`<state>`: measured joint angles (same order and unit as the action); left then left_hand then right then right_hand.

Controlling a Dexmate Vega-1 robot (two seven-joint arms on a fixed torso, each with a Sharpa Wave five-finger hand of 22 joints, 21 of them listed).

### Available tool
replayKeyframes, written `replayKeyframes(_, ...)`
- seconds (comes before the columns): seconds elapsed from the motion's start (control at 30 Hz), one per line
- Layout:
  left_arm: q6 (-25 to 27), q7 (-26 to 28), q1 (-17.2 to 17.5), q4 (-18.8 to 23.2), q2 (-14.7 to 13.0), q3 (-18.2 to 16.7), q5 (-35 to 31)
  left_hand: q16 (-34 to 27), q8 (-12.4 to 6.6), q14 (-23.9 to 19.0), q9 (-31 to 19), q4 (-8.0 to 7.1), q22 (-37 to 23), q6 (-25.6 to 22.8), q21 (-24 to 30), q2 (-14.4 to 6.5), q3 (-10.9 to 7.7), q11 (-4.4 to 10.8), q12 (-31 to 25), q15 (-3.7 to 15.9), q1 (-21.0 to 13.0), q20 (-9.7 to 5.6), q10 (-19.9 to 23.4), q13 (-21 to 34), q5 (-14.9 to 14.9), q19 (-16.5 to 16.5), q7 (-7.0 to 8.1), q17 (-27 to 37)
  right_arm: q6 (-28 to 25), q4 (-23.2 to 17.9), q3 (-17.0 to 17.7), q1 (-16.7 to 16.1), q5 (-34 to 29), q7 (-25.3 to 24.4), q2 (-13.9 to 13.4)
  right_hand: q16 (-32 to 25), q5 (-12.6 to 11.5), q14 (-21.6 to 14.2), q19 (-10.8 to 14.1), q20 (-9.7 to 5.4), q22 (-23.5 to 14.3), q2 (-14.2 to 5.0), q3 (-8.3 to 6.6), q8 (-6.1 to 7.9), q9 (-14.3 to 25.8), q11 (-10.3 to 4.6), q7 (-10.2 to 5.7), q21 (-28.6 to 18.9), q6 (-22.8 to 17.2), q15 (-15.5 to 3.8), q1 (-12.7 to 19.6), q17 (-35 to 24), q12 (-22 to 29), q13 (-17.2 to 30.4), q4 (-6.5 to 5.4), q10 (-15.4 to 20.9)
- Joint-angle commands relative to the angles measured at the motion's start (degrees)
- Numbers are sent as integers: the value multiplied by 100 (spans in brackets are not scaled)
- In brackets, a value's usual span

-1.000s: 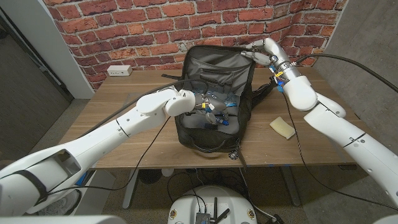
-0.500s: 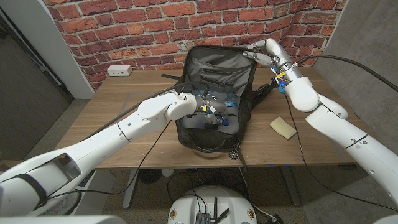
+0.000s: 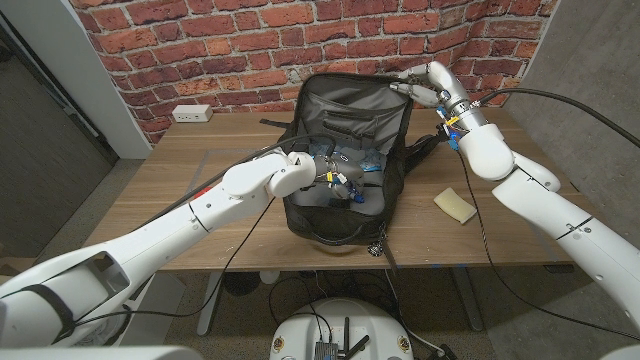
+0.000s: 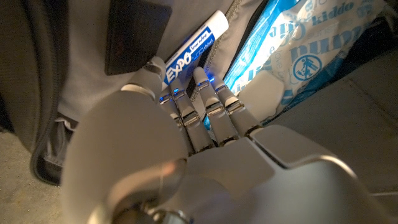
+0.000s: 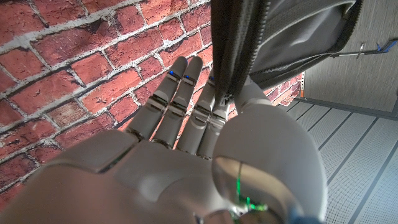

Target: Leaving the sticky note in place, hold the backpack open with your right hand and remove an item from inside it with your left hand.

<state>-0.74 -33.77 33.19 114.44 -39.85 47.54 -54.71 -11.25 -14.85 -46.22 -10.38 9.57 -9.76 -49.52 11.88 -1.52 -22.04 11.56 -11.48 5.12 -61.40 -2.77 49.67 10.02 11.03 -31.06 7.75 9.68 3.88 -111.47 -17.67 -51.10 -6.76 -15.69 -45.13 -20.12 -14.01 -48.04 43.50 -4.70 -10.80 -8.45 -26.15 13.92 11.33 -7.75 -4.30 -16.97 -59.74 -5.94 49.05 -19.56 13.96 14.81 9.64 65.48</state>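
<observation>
My left robot hand (image 4: pixel 186 124) is inside the black backpack (image 3: pixel 345 165) at frame centre on the desk (image 3: pixel 190 175), fingers reaching around the Expo marker (image 4: pixel 193 46) beside a blue snack bag (image 4: pixel 298 50); I cannot tell whether it grips yet. I should close on the marker's barrel before lifting. At upper right, my right robot hand (image 3: pixel 420 82) pinches the flap's zipper edge (image 5: pixel 225 56). The sticky note (image 3: pixel 455 205) lies right.

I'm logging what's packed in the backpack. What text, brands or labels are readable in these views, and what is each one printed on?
"EXPO" on the white marker inside the backpack, by the left hand; the smaller print beside it is too small to read.
"kiddo" on the blue and white packet; its other lettering is cut off or blurred.
The sticky note shows no readable writing.
</observation>
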Motion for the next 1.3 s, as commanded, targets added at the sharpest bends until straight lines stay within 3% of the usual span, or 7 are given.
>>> replayKeyframes(0.03,81,-105,12,29,-2,3,-145,24,-5,-140,7,-19,-11,-162,-23,-57,-17,5,-39,849,16,-888,154,21,23,-55,33,6,14,9,22,-19,15,7,21,9,-20,-59,-32,-477,-14,-63,-20,1,26,8,-40,-29,-84,-675,27,-23,-1,28,-17,28)
replayKeyframes(0.4,30,-88,4,22,-15,1,-201,33,-46,-614,-28,1,-9,-763,-67,-157,-50,12,-36,866,79,-876,743,43,16,-35,134,25,28,2,49,-67,-4,-52,35,12,-22,-66,-34,-472,-14,-61,-15,-9,28,6,-41,-35,-86,-681,26,-37,-8,33,-16,27)
replayKeyframes(1.3,114,161,95,86,-23,-140,-229,0,-238,-1211,-98,26,-17,-1270,-37,-216,-79,20,-37,881,2,-863,1453,84,15,-217,133,55,40,55,37,-32,1,-61,66,34,-27,-61,-48,-463,-13,-57,-10,-27,31,19,-45,-43,-89,-679,22,-58,-21,36,-16,34)
